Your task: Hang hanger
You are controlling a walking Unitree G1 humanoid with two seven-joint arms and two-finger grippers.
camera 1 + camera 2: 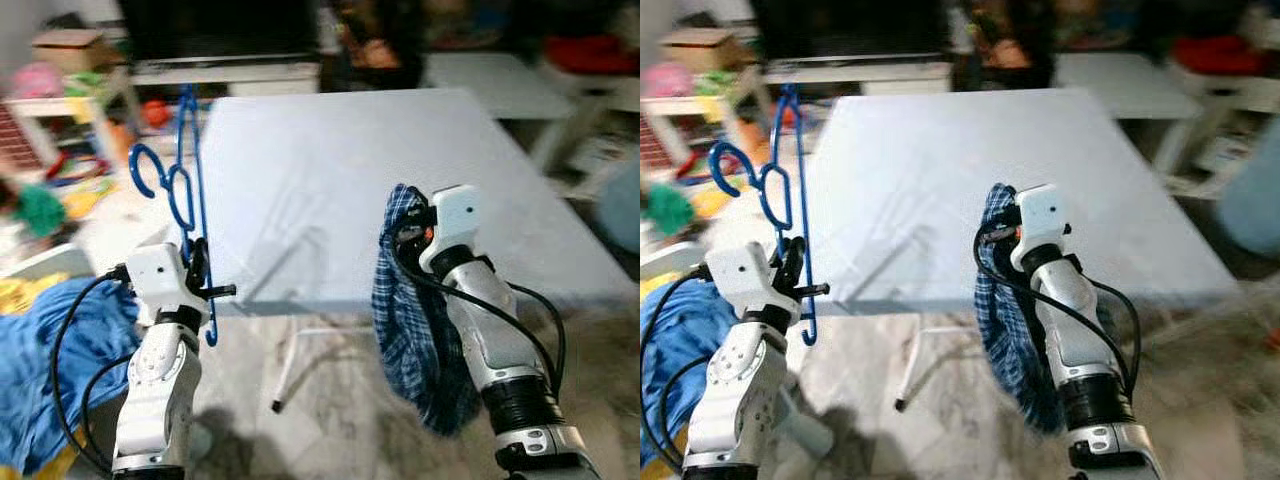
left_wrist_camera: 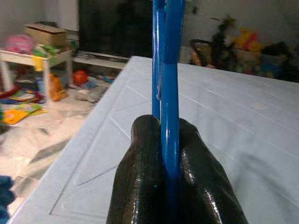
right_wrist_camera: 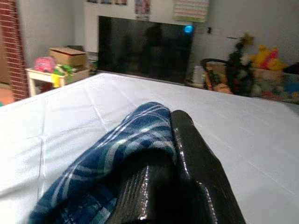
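Note:
A blue plastic hanger [image 1: 185,180] stands upright at the table's left edge, its hook curling to the left. My left gripper [image 1: 200,268] is shut on the hanger's lower bar, and in the left wrist view the blue bars [image 2: 167,93] rise from between the black fingers [image 2: 140,186]. A blue plaid garment [image 1: 410,310] hangs from my right gripper [image 1: 405,232], which is shut on its top edge just over the table's front edge. The right wrist view has the plaid cloth [image 3: 121,172] draped over the black fingers [image 3: 196,177].
A white folding table [image 1: 360,170] fills the middle ground before me. A blue cloth pile [image 1: 60,350] lies in a white basket at the left. Toys and a small white table [image 1: 60,100] stand at the back left, with a dark television [image 3: 145,46] behind.

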